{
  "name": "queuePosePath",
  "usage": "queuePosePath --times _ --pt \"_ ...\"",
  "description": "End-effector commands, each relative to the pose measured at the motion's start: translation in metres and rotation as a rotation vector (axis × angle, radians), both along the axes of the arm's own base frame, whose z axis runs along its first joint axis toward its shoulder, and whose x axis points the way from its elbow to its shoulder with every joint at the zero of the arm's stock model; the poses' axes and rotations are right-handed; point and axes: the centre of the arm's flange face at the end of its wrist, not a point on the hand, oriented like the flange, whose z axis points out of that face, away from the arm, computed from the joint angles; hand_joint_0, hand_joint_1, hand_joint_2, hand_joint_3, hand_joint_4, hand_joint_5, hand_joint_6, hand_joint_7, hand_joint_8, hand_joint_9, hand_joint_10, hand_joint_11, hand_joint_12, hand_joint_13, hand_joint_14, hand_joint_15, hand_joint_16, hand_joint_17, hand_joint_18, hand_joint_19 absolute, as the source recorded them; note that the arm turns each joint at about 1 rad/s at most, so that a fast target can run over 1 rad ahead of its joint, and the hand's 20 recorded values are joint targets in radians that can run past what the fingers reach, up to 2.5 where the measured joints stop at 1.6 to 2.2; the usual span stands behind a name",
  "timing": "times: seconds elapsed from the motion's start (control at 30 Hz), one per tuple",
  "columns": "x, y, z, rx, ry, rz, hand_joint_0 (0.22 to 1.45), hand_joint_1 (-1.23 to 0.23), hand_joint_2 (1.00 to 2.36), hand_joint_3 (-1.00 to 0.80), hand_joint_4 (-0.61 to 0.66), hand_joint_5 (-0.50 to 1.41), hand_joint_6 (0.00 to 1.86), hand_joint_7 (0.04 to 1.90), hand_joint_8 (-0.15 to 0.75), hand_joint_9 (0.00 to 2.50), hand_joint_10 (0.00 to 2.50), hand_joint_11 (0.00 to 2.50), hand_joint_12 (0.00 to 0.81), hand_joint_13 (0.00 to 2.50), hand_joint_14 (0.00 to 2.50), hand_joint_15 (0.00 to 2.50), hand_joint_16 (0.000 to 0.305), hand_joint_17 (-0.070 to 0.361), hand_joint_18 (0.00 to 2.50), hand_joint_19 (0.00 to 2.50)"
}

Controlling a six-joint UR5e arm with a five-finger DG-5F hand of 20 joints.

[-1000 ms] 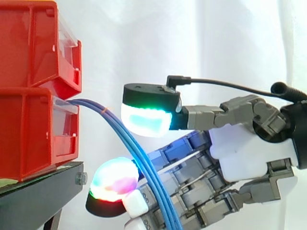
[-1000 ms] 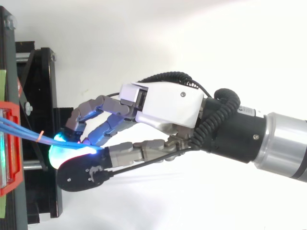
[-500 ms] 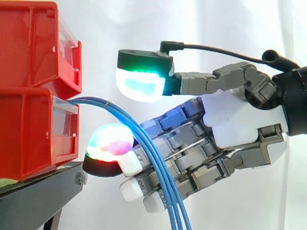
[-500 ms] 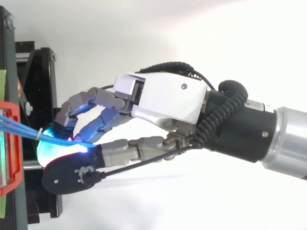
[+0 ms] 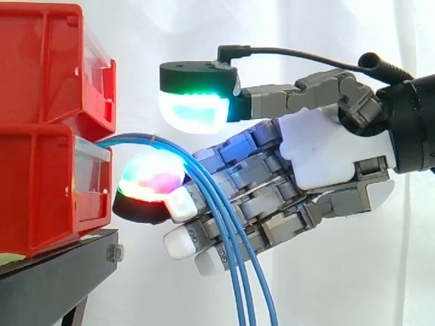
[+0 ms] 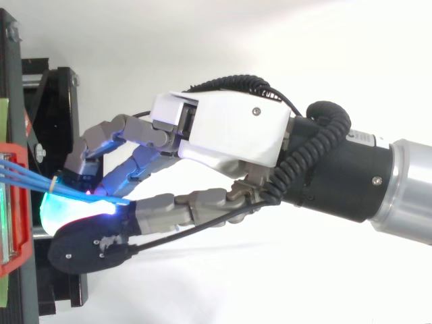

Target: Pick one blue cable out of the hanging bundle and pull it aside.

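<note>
Three thin blue cables [image 5: 228, 238] come out of the lower red bin [image 5: 41, 193], arch over and hang down across the front of my hand [image 5: 319, 156]. A small band ties them near the bin. The hand is open, its fingers stretched towards the bin. A fingertip pad [image 5: 153, 180] glowing many colours sits just under the cables' arch, close to the bin. The thumb's pad [image 5: 194, 112], green and cyan, hovers above them with a clear gap. From the top, the cables [image 6: 40, 181] run from the bin's edge [image 6: 17, 202] in between thumb and fingers of the hand [image 6: 229, 131].
A second red bin [image 5: 47, 61] is stacked on the lower one, and both stand on a black stand [image 5: 54, 278] at the left. A white curtain hangs behind. Open space lies to the right of the bins, below the arm.
The hand has moved left towards the bins and risen. Its glowing fingertip now lies under the cables' arch, and the hanging strands have spread apart a little.
</note>
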Motion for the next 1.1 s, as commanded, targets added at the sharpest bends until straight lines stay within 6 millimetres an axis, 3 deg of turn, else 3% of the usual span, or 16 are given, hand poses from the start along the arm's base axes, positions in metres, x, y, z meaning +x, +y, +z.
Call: queuePosePath --times 0.0,0.23,0.47,0.67,0.8,1.07 --pt "0.0 -0.001 -0.001 0.0 0.001 -0.001 0.6 -0.68 1.02 -0.24 0.13 -0.19 0.94 0.68 0.248 0.79 0.02 0.53 0.259 0.76 0.02 0.42 0.045 0.102 0.55 0.37" --pt "0.0 -0.003 0.0 0.001 0.0 -0.003 0.55 -0.6 1.01 -0.39 0.17 -0.17 0.88 0.7 0.257 0.86 0.02 0.53 0.262 0.79 0.02 0.43 0.046 0.104 0.57 0.38" --pt "-0.001 -0.008 -0.003 -0.005 0.005 -0.008 0.54 -0.55 1.01 -0.41 0.17 -0.16 0.83 0.72 0.263 0.86 0.02 0.52 0.265 0.79 0.02 0.42 0.047 0.105 0.57 0.39" --pt "-0.004 -0.014 -0.038 -0.022 -0.004 -0.01 0.54 -0.54 1.01 -0.43 0.17 -0.16 0.82 0.73 0.263 0.87 0.02 0.5 0.266 0.8 0.02 0.42 0.047 0.105 0.58 0.39" --pt "-0.002 -0.017 -0.046 -0.016 -0.034 -0.012 0.54 -0.54 1.01 -0.42 0.17 -0.16 0.81 0.74 0.265 0.88 0.02 0.5 0.267 0.8 0.02 0.42 0.047 0.105 0.58 0.39" --pt "0.0 -0.021 -0.04 -0.01 -0.046 -0.004 0.56 -0.56 1.01 -0.4 0.16 -0.16 0.81 0.76 0.262 0.88 0.02 0.5 0.259 0.8 0.02 0.42 0.046 0.103 0.57 0.39"
